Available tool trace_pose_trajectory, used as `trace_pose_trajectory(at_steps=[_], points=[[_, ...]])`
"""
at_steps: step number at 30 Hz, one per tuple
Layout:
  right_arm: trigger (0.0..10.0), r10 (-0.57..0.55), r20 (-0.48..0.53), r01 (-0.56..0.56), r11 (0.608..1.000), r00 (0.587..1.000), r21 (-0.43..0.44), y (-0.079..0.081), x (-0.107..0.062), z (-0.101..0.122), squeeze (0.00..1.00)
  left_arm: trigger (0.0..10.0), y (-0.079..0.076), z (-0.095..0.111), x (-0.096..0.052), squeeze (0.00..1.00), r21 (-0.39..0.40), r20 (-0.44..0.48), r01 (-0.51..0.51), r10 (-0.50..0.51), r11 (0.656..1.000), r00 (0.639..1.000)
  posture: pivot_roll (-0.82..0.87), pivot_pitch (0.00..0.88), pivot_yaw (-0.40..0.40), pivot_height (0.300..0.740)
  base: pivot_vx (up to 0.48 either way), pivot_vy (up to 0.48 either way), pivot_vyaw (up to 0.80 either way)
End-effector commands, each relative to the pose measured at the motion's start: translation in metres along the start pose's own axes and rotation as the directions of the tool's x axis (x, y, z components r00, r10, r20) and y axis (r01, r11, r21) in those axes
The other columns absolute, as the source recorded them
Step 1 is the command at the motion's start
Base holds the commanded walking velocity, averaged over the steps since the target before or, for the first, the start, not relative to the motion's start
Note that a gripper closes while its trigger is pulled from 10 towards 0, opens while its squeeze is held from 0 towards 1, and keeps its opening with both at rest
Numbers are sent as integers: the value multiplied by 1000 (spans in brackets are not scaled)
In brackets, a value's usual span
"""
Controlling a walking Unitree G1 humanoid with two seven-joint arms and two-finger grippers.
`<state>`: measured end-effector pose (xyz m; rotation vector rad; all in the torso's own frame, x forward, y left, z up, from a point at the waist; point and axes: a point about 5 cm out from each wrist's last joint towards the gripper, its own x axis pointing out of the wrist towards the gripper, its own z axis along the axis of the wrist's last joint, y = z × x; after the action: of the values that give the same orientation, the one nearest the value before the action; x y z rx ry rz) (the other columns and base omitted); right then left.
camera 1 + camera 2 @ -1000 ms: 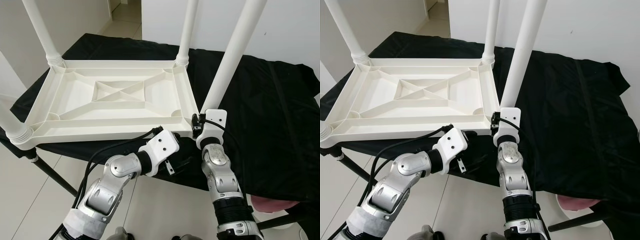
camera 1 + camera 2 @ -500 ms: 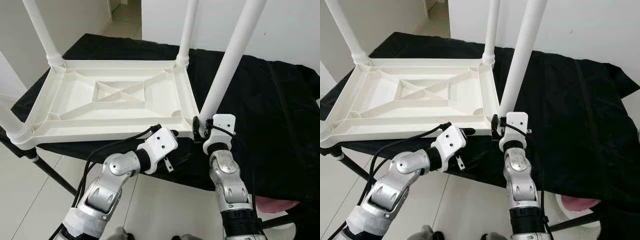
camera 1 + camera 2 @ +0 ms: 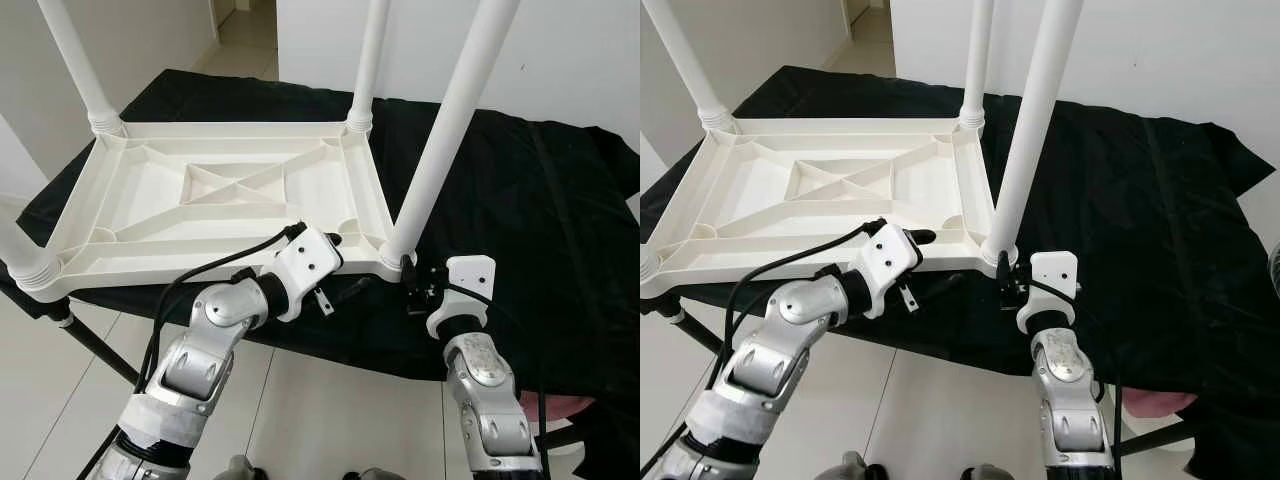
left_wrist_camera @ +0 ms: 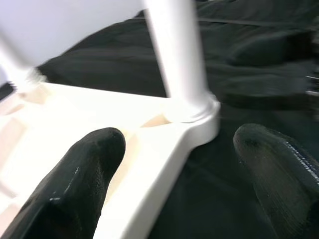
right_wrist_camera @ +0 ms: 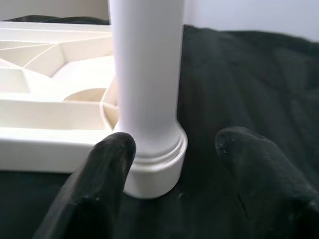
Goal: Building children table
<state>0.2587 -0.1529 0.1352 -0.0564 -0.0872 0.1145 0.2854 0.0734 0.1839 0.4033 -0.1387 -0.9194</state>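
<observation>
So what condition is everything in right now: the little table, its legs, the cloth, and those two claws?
Tabletop: upside down on the cloth.
Near right leg: upright, seated in its corner socket.
Other three legs: upright in their corners.
Black cloth: spread out, wrinkled.
Left gripper: open, astride the tabletop's corner.
Right gripper: open, just off the leg's base.

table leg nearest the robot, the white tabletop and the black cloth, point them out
table leg (image 3: 437,150), left eye view, middle of the white tube.
white tabletop (image 3: 225,190), left eye view, ribbed underside near the centre cross.
black cloth (image 3: 540,220), left eye view, bare patch to the right of the tabletop.
</observation>
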Motion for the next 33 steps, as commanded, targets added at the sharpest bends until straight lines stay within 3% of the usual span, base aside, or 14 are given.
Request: trace_pose_trajectory(at_steps=[1,8,9,16,22,25,28,33], points=[[0,60,5,-60,998,998,26,4,-1,3,0,10000,7,-2,-1,0,0,-3,-102,102,995,995,-71,78,5,740,0,0,0],[0,139,6,-139,988,990,65,10,-1,7,0,10000,9,-4,-2,0,7,-7,-106,106,994,994,-68,81,5,740,0,0,0],[10000,199,7,-199,976,980,93,14,2,8,0,10000,8,-7,-2,0,9,-24,-97,97,995,995,-69,82,7,740,0,0,0],[10000,248,11,-248,963,969,102,12,12,11,0,10000,4,-12,-2,0,17,-54,-70,71,997,996,-72,83,8,740,0,0,0],[10000,226,28,-227,971,974,69,-10,35,19,0,10000,1,-28,0,0,29,-150,-46,49,999,987,-74,82,10,740,0,0,0],[10000,214,29,-215,974,976,63,-14,38,20,0,10000,0,-31,0,0,28,-169,-46,50,999,984,-74,82,10,740,0,0,0],[10000,168,42,-170,985,985,41,-32,47,25,0,10000,3,-43,1,0,32,-236,-89,94,996,967,-74,82,10,740,0,0,0],[10000,102,52,-103,994,993,20,-47,52,28,0,10000,10,-49,5,0,29,-274,-164,166,986,947,-78,79,12,740,0,0,0]])
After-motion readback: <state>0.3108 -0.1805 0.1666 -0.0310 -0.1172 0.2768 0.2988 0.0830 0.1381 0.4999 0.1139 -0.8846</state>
